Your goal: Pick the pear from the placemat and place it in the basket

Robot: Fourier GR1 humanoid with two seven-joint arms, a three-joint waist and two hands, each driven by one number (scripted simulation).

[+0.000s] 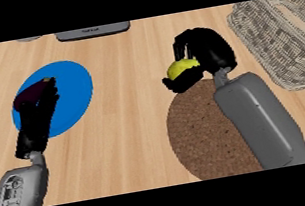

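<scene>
The table (134, 108) carries a brown round placemat (198, 133), a woven basket (290, 36) at right and a blue plate (72, 95) at left. The right robot hand (204, 58) curls around the yellow pear (181, 68), held beyond the placemat's far edge, left of the basket. The left robot hand (38, 116) rests over the plate, fingers curled around a dark purple object (31, 94).

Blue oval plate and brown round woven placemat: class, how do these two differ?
The blue oval plate is smooth and lies at the left, partly under the left hand; the brown round woven placemat is textured, larger, and lies under the right forearm. Both lie flat on the wooden counter.
</scene>
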